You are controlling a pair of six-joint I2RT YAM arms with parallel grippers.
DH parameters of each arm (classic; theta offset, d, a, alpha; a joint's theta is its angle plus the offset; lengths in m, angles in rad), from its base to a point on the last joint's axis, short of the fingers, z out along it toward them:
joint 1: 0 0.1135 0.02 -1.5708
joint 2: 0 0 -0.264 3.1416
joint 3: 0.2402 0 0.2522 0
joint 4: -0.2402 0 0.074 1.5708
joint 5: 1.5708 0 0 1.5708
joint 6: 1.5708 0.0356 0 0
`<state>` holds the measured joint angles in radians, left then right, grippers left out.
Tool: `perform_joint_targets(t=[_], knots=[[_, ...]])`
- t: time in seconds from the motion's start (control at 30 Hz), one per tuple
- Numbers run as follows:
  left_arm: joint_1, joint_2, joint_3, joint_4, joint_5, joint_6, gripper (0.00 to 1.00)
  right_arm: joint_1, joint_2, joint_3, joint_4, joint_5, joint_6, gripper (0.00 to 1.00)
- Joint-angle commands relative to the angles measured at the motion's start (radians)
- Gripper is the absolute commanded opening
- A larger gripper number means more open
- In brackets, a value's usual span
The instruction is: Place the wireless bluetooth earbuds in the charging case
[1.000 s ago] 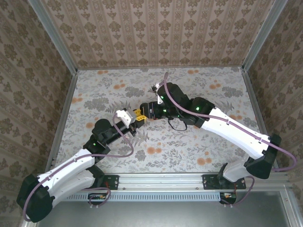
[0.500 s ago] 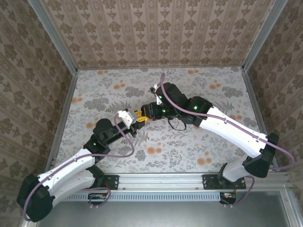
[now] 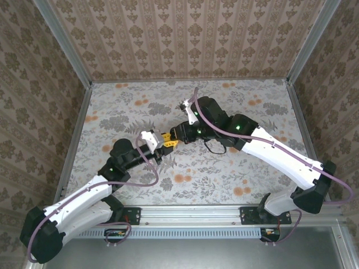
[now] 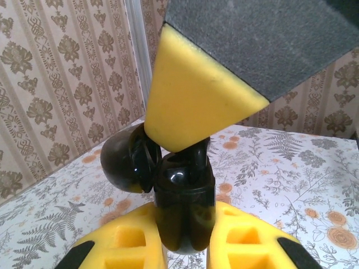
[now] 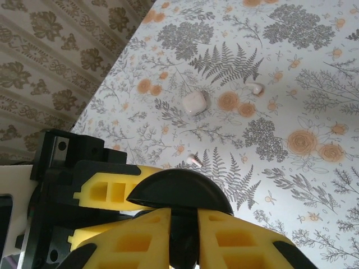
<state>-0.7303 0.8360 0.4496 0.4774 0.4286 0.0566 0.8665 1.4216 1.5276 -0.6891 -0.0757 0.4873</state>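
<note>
My left gripper [image 4: 185, 227] is shut on the charging case [image 4: 184, 196], a glossy black body held upright above the table. Its domed lid [image 4: 124, 159] hangs open to the left. My right gripper [image 5: 184, 224] meets it from above, one yellow finger [image 4: 196, 106] with a grey pad resting at the case's mouth. A small black piece that looks like an earbud [image 4: 200, 152] stands in the opening; it fills the narrow gap between the right fingers [image 5: 146, 241]. The lid [image 5: 179, 190] arches just past those fingers. In the top view both grippers [image 3: 167, 138] meet mid-table. Two white earbuds lie on the table.
Three small white bits lie on the floral table [image 5: 291, 185]: a pebble-like one [image 5: 194, 103], one [image 5: 256, 88] to its right and a tiny one [image 5: 193, 161] near the lid. Wallpapered walls [image 3: 185, 39] and metal rails close in the table.
The right gripper's jaws have drawn closer together at the case. Its wrist shifted slightly right in the top view. The left arm and the case shifted slightly.
</note>
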Motion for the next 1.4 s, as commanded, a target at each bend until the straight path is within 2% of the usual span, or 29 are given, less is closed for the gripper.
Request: perform_joint_targets(t=[0.0,0.23,0.6,1.03,1.37], knots=[[0.008,-0.004,0.044,0.009,0.050,0.006,0.00,-0.015,-0.020,-0.014,-0.036,-0.014,-0.036,0.14],[0.010,0.018,0.058,0.003,0.073,-0.004,0.00,-0.016,-0.008,-0.003,-0.051,-0.061,-0.077,0.11],[0.029,0.067,0.091,0.007,0.183,-0.056,0.00,-0.016,0.015,0.054,-0.109,-0.111,-0.235,0.10],[0.031,0.114,0.101,0.035,0.206,-0.084,0.00,-0.016,0.037,0.053,-0.073,-0.153,-0.275,0.11],[0.036,0.147,0.120,0.047,0.292,-0.110,0.00,-0.016,0.059,0.056,-0.047,-0.206,-0.349,0.11]])
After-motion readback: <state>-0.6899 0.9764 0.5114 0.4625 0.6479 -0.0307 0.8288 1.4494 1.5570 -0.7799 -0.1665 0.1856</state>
